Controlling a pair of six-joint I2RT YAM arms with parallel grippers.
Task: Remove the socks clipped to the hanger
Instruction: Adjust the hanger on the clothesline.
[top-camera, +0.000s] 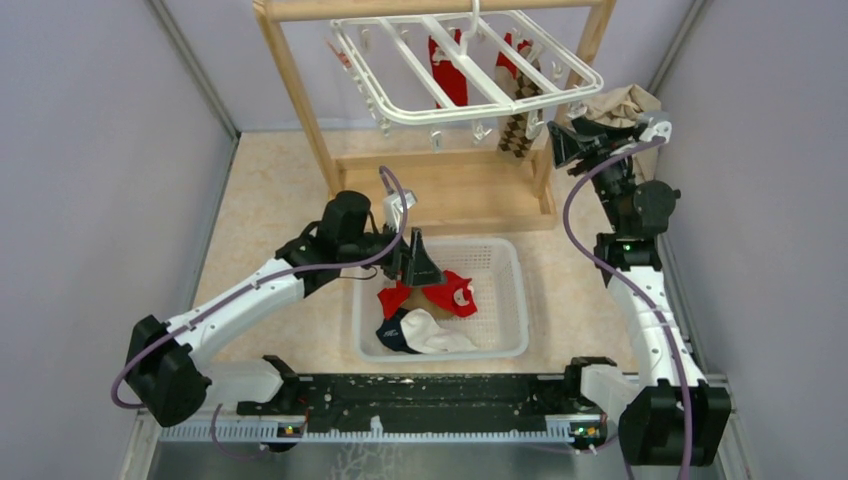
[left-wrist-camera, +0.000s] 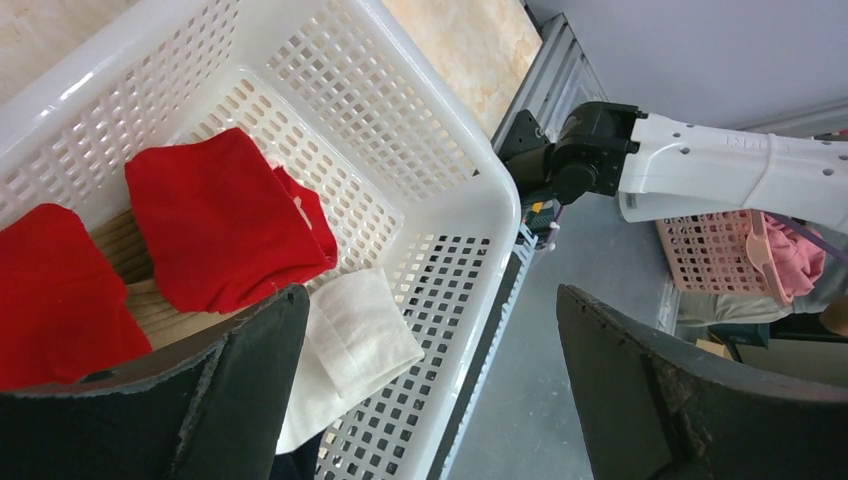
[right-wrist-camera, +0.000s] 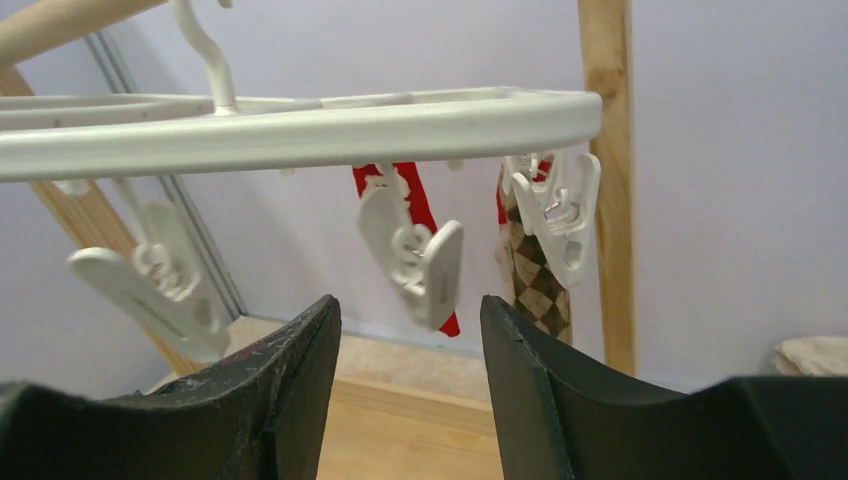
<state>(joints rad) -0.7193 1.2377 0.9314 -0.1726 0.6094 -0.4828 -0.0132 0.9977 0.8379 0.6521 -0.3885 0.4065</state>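
Observation:
The white hanger (top-camera: 500, 100) hangs from the wooden frame at the back. A red sock (top-camera: 450, 75) and a brown diamond-patterned sock (top-camera: 518, 132) are clipped to it. My right gripper (top-camera: 562, 142) is open at the hanger's near right corner. In the right wrist view its jaws (right-wrist-camera: 410, 305) stand just below an empty clip (right-wrist-camera: 415, 250), with the red sock (right-wrist-camera: 418, 200) and the patterned sock (right-wrist-camera: 542, 290) behind the hanger bar (right-wrist-camera: 300, 125). My left gripper (top-camera: 420, 262) is open and empty over the basket, above loose red socks (left-wrist-camera: 225, 215) and a cream sock (left-wrist-camera: 355, 335).
The white perforated basket (top-camera: 518, 290) sits mid-table holding red, navy and cream socks. The wooden frame (top-camera: 300, 100) with its base board stands behind it; its right post (right-wrist-camera: 605, 200) is close to my right gripper. A tan cloth (top-camera: 622, 103) lies at the back right.

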